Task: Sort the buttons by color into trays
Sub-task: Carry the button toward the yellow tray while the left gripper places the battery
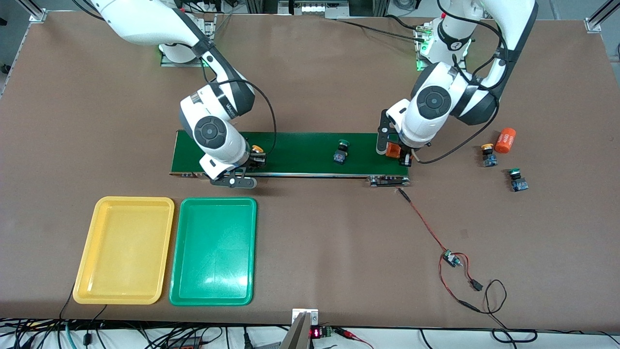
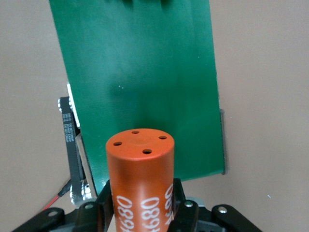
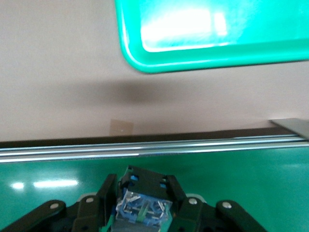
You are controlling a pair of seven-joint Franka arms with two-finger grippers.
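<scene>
My right gripper is at the dark-green conveyor belt's end toward the right arm, shut on a yellow-capped button. In the right wrist view its fingers clamp the button's black-and-blue body. A green-capped button stands mid-belt. My left gripper is over the belt's other end, shut on an upright orange cylinder with white print. Two more buttons, one yellow-capped and one green-capped, lie on the table toward the left arm's end. The yellow tray and green tray sit side by side, nearer the camera than the belt.
A second orange cylinder lies on the table beside the yellow-capped button. Red-and-black wires run from the belt's motor end to a small circuit board nearer the camera. The green tray's rim shows in the right wrist view.
</scene>
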